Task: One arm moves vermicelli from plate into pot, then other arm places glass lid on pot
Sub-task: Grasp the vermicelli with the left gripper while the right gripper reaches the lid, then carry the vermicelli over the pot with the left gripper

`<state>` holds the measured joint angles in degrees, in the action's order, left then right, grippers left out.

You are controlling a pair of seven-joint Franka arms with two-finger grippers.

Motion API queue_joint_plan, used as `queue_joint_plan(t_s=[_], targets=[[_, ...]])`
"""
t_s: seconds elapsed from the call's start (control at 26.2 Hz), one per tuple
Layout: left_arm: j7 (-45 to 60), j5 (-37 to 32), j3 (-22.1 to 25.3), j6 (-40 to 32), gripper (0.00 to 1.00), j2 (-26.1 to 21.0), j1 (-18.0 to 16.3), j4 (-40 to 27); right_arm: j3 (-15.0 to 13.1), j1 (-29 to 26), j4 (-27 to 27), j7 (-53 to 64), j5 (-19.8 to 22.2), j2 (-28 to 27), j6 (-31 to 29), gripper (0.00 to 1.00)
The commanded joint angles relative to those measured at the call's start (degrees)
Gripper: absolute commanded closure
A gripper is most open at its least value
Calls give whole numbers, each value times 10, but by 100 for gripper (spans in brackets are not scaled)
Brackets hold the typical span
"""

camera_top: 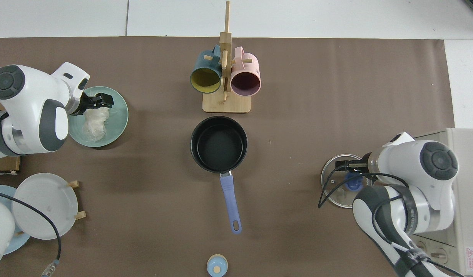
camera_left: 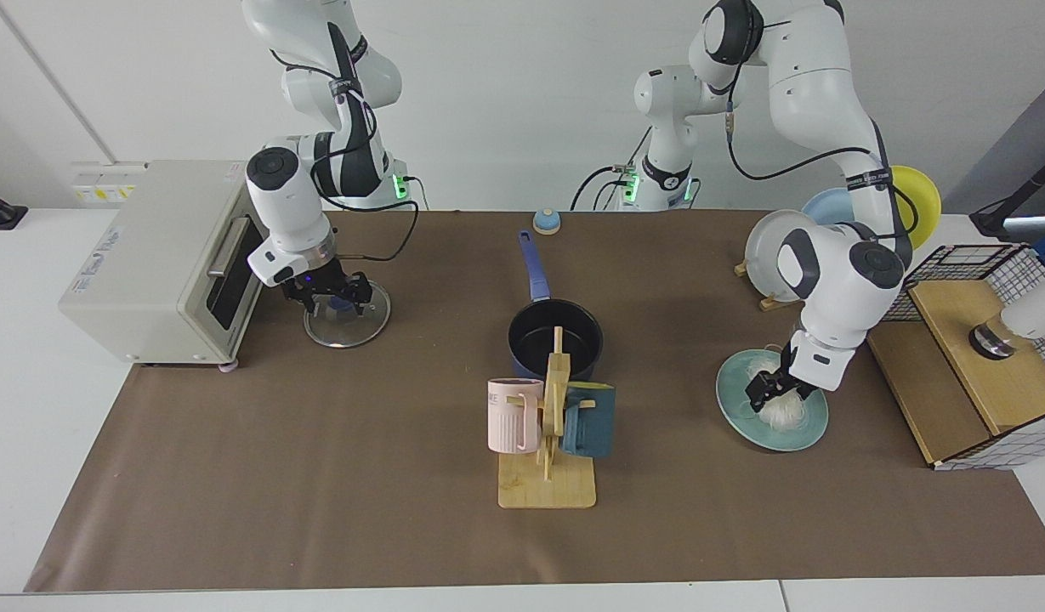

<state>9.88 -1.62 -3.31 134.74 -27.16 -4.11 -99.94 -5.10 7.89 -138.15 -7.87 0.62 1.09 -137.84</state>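
The left gripper (camera_left: 773,393) hangs low over the pale teal plate (camera_left: 815,425), its black fingers (camera_top: 102,99) down at the near end of the vermicelli (camera_top: 94,124), which lies on the plate as a loose white bundle; the jaws are parted and not yet pinching strands. The pot (camera_left: 556,338) stands empty at the table's middle, just behind a wooden mug rack (camera_left: 549,442), with its blue handle (camera_top: 230,206) pointing away from the rack. The right gripper (camera_left: 333,293) sits over the glass lid (camera_top: 330,182) by the toaster oven (camera_left: 152,259), close above the blue knob (camera_top: 351,181); its jaws are parted too. The vermicelli looks very light, soft and springy, so strands are likely to trail or slip; a pinch through the thick middle of the bundle seems safest. The lid is rigid, smooth and breakable, and the knob is its only sensible hold.
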Motion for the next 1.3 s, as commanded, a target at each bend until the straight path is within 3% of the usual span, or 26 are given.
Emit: queue_joint_plan(t_s=[0.0, 0.08, 0.15, 0.23, 0.5, 0.57, 0.73, 0.84, 0.92, 1.07, 1.26], targets=[[3, -56, 2, 14, 3, -10, 4, -6, 1, -2, -55, -12, 3, 15, -51, 0], [3, -58, 0, 10, 22, -10, 5, -6, 1, -2, -63, -12, 3, 19, -52, 0], [6, -59, -1, -2, 56, -10, 5, -1, 1, -2, -67, -11, 3, 22, -52, 0], [12, -56, -3, -15, 100, -7, 5, 7, 1, -3, -70, -9, 3, 23, -52, 0], [8, -58, -17, -96, 100, 2, 4, 61, 1, -3, -70, -4, 3, 23, -52, 2], [13, -53, -27, -119, 100, 9, 3, 76, 1, -2, -70, -3, 3, 23, -52, 18], [25, -47, -44, -162, 100, 39, 4, 86, 1, 0, -66, -17, 3, 23, -48, 60], [54, -31, -67, -199, 100, 71, 4, 85, 2, 2, -59, -26, 3, 26, -44, 82], [76, -16, -85, -223, 100, 88, 4, 85, 2, 3, -51, -22, 3, 30, -42, 91], [153, 4, -138, -246, 100, 118, 5, 81, 2, 9, -13, -20, 3, 31, 8, 95], [290, 6, -225, -239, 100, 120, 4, 66, 2, 10, 46, -17, 3, 32, 78, 95]])
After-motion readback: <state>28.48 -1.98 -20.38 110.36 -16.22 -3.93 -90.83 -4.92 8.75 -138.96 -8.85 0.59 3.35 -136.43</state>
